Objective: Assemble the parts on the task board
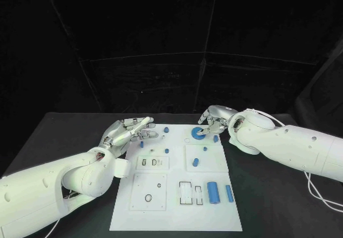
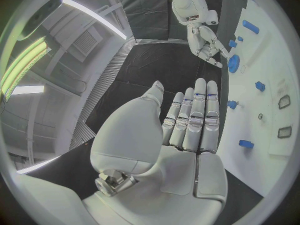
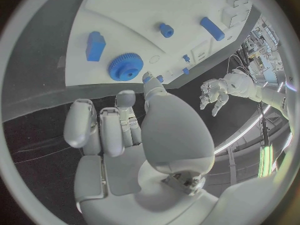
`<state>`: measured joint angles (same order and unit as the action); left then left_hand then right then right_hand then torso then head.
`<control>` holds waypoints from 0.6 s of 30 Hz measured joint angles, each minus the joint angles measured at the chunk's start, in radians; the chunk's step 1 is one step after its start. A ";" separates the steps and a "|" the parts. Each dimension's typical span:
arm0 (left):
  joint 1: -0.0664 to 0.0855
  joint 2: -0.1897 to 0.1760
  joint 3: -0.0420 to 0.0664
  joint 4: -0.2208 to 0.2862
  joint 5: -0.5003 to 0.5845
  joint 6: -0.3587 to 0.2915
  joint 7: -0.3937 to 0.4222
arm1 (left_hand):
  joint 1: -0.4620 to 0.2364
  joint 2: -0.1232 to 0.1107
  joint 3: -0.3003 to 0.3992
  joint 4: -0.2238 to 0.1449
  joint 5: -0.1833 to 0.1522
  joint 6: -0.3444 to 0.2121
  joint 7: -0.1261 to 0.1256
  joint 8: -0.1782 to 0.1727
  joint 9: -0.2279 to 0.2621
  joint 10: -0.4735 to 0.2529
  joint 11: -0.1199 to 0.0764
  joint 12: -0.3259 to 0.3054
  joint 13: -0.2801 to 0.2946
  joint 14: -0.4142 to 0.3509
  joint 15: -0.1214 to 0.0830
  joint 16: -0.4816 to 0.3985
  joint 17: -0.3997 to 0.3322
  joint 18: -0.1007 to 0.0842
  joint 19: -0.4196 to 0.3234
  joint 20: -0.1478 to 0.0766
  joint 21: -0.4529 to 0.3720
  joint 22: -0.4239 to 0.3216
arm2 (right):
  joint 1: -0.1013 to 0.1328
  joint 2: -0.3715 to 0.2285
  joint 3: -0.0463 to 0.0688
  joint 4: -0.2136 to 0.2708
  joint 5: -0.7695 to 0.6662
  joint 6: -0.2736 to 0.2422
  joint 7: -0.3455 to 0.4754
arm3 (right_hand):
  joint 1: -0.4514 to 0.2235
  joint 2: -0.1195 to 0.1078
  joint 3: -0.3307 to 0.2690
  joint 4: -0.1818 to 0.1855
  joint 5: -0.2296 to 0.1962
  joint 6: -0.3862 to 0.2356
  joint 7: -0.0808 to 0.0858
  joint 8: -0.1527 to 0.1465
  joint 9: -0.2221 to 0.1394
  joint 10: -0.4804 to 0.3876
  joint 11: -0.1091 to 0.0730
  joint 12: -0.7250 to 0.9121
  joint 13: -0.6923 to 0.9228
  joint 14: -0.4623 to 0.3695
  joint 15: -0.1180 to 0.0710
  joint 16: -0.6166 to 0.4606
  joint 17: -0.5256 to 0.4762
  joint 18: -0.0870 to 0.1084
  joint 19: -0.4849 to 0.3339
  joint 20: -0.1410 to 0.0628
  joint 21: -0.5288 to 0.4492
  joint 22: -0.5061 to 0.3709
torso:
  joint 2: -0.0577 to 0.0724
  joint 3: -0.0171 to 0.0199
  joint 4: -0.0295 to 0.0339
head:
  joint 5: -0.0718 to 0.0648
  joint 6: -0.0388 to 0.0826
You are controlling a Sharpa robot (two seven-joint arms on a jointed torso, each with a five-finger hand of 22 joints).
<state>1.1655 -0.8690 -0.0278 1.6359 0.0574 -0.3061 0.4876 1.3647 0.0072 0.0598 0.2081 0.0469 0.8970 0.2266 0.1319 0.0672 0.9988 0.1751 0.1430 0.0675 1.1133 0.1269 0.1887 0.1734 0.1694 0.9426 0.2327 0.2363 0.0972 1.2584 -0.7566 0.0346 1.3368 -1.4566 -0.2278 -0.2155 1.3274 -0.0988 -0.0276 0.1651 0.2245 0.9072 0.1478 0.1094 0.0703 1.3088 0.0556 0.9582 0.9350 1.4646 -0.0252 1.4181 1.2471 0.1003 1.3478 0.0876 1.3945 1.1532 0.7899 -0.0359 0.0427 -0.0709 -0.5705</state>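
The right robot hand (image 1: pixel 214 120) hovers by the blue gear (image 1: pixel 197 132) at the far end of the task board (image 1: pixel 175 218) — fingers apart, holding nothing, likely set to grasp it. The left robot hand (image 1: pixel 132 130) waits empty, fingers straight, clear at the board's edge.

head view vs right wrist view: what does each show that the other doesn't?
Head view alone: the two long blue cylinders lying at the white task board's near end, beside the rectangular slots.

Right wrist view alone: the right hand's palm side, fingers apart and empty.

Both: white task board, round blue gear, right hand, left hand.
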 measured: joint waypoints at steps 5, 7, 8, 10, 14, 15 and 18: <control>0.000 0.003 0.000 -0.001 0.000 0.001 0.000 | 0.000 0.000 0.000 0.000 0.000 0.000 0.000 0.000 0.000 0.000 0.000 0.000 0.000 0.000 0.000 0.000 0.000 0.000 0.000 0.000 0.000 0.000 | 0.000 0.010 0.000 -0.016 0.002 0.034 -0.014 | 0.022 -0.002 -0.009 0.009 0.000 -0.004 0.003 0.004 0.000 0.005 0.001 0.070 0.080 0.000 0.000 0.012 0.029 -0.001 0.003 0.003 0.005 0.018 | 0.000 -0.0004 0.0009 | -0.002 -0.002; 0.000 0.003 -0.001 -0.002 0.000 0.002 -0.001 | 0.000 0.000 0.000 0.000 0.000 0.000 0.000 0.000 0.000 0.000 0.000 0.000 0.000 0.000 0.000 0.000 0.000 0.000 0.000 0.000 0.000 0.000 | 0.000 0.014 0.000 -0.023 0.000 0.048 -0.020 | 0.022 -0.002 -0.010 0.010 0.000 -0.004 0.003 0.004 0.000 0.005 0.001 0.077 0.091 0.000 0.000 0.016 0.034 -0.016 0.003 0.003 0.007 0.021 | 0.000 -0.0008 0.0009 | -0.002 -0.004; 0.000 0.003 -0.001 -0.002 0.000 0.002 -0.001 | 0.000 0.000 0.000 0.000 0.000 0.000 0.000 0.000 0.000 0.000 0.000 0.000 0.000 0.000 0.000 0.000 0.000 0.000 0.000 0.000 0.000 0.000 | 0.000 0.015 0.000 -0.025 -0.001 0.053 -0.022 | 0.026 0.002 -0.010 0.010 0.000 -0.007 0.005 0.004 0.000 0.005 0.001 0.084 0.097 0.002 0.002 0.016 0.037 -0.016 0.003 0.003 0.010 0.022 | 0.000 -0.0009 0.0009 | -0.002 -0.005; 0.000 0.003 -0.001 -0.003 0.000 0.002 -0.001 | 0.000 0.000 0.000 0.000 0.000 0.000 0.000 0.000 0.000 0.000 0.000 0.000 0.000 0.000 0.000 0.000 0.000 0.000 0.000 0.000 0.000 0.000 | 0.000 0.018 0.000 -0.030 -0.003 0.062 -0.025 | 0.027 0.003 -0.011 0.011 0.000 -0.008 0.006 0.004 0.000 0.008 0.005 0.090 0.105 0.004 0.004 0.016 0.040 -0.016 0.003 0.003 0.010 0.024 | 0.001 -0.0014 0.0011 | -0.002 -0.006; 0.000 0.005 -0.001 -0.005 0.000 0.003 -0.002 | 0.000 0.000 0.000 0.000 0.000 0.000 0.000 0.000 0.000 0.000 0.000 0.000 0.000 0.000 0.000 0.000 0.000 0.000 0.000 0.000 0.000 0.000 | 0.000 0.024 0.000 -0.037 -0.009 0.080 -0.030 | 0.037 0.006 -0.010 0.015 0.005 -0.008 0.006 0.009 0.000 0.008 0.005 0.107 0.124 0.004 0.004 0.022 0.046 -0.016 0.003 0.003 0.010 0.026 | 0.001 -0.0021 0.0020 | -0.002 -0.009; 0.000 0.005 -0.002 -0.005 0.000 0.003 -0.002 | 0.000 0.000 0.000 0.000 0.000 0.000 0.000 0.000 0.000 0.000 0.000 0.000 0.000 0.000 0.000 0.000 0.000 0.000 0.000 0.000 0.000 -0.001 | 0.000 0.026 0.000 -0.037 -0.010 0.083 -0.031 | 0.037 0.006 -0.010 0.015 0.005 -0.008 0.006 0.009 0.000 0.008 0.005 0.110 0.129 0.004 0.004 0.022 0.046 -0.016 0.003 0.003 0.010 0.026 | 0.001 -0.0022 0.0023 | -0.002 -0.009; 0.000 0.005 -0.002 -0.006 0.000 0.004 -0.002 | 0.000 0.000 0.000 0.000 0.000 0.000 0.000 0.000 0.000 0.000 0.000 0.000 0.000 0.000 0.000 0.000 0.000 0.000 0.000 0.000 0.000 -0.001 | 0.001 0.030 0.001 -0.038 -0.014 0.090 -0.031 | 0.044 0.012 -0.010 0.015 0.010 -0.008 0.006 0.017 0.000 0.012 0.001 0.119 0.140 0.004 0.004 0.022 0.049 -0.016 0.003 0.003 0.014 0.029 | 0.002 -0.0027 0.0033 | -0.002 -0.010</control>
<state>1.1653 -0.8640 -0.0295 1.6299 0.0573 -0.3022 0.4855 1.3646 0.0072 0.0598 0.2081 0.0469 0.8970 0.2266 0.1319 0.0673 0.9987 0.1751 0.1430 0.0675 1.1134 0.1269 0.1887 0.1732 0.1694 0.9426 0.2327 0.2363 0.0964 1.2590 -0.7266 0.0359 1.2984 -1.4702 -0.1375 -0.2467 1.3713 -0.0865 -0.0376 0.1805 0.2350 0.8991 0.1540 0.1268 0.0704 1.3206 0.0571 1.0771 1.0754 1.4685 -0.0214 1.4404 1.2965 0.0847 1.3511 0.0910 1.4084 1.1819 0.7916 -0.0385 0.0459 -0.0728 -0.5803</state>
